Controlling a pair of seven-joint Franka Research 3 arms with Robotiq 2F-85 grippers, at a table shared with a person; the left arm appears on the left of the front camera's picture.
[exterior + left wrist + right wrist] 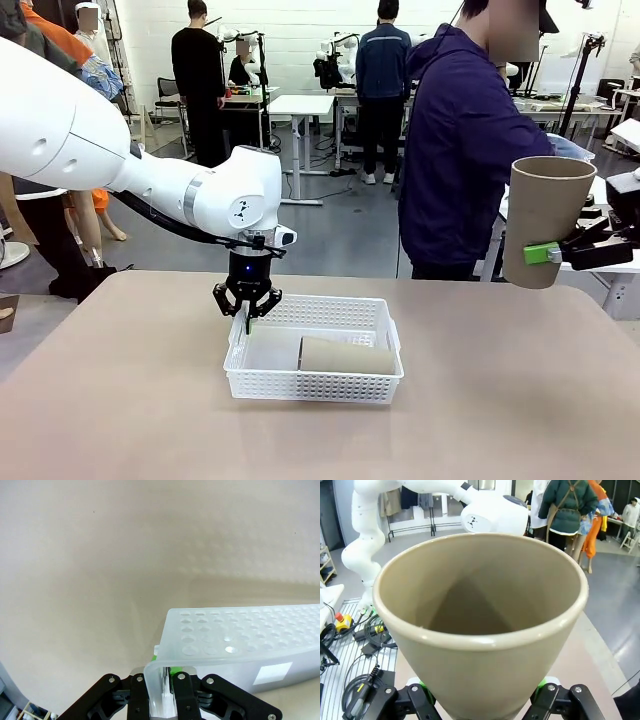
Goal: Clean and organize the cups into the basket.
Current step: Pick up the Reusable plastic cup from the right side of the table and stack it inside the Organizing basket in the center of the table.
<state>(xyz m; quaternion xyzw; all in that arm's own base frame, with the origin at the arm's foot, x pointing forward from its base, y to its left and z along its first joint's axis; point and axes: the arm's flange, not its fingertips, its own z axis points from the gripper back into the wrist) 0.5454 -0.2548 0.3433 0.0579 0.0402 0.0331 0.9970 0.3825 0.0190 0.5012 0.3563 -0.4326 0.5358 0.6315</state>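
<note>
**Right arm holds a tan cup in the air while the left arm grips the white basket**

A wide tan table [120, 400] fills the foreground. A person [460, 150] in a dark blue jacket stands at its far side. Near the table's middle sits the white lattice basket [315, 385]. A tan-brown cup [345, 355] lies on its side inside it, toward the right. A pale shape [270, 352] to the left of that cup may be the mint cup, but this is hard to tell. The held cup [545, 215], also tan, hangs upright in the air at the right edge, well apart from the basket.

The step in hand looks like bringing the held cup to the basket. To do it well, carry the cup across above the rim and tip it to match the one lying there. Lower it into free room beside that cup, and let go only once it rests on the basket floor.

The right gripper [482, 695] has its jaws spread wide, with its green pads [540, 253] pressed on opposite sides of the held cup's lower body. The left gripper [162, 680] is clenched tight on the basket's thin rim at the far left corner, which should stop the basket sliding.
</note>
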